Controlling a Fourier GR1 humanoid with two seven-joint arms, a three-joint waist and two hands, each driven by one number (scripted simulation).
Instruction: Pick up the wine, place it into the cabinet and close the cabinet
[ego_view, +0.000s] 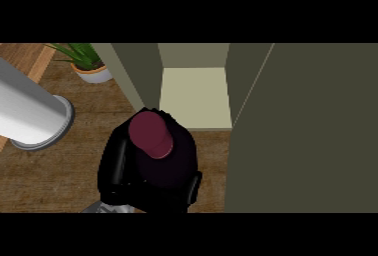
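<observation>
So the robot's got one black hand (118, 165) wrapped around the wine bottle (159, 155) right now, fingers curling round the dark glass on the left side and what looks like the thumb hugging it on the right. Honestly I can't tell which hand it is, since it's coming up from the bottom edge pretty much in the middle and the bottle is hiding most of it. The bottle is standing upright, and we're looking straight down on its dark red cap (150, 133). It's sitting just in front of the open cabinet (140, 70), not inside, with the cap right by the front edge of the pale shelf (196, 97). The olive cabinet door (310, 130) is hanging wide open and filling the whole right side. Over on the left there's a big white cylinder (29, 112) standing upright on the wooden counter (44, 175), and a little potted plant (87, 62) is sitting in the back corner beside the cabinet wall.
</observation>
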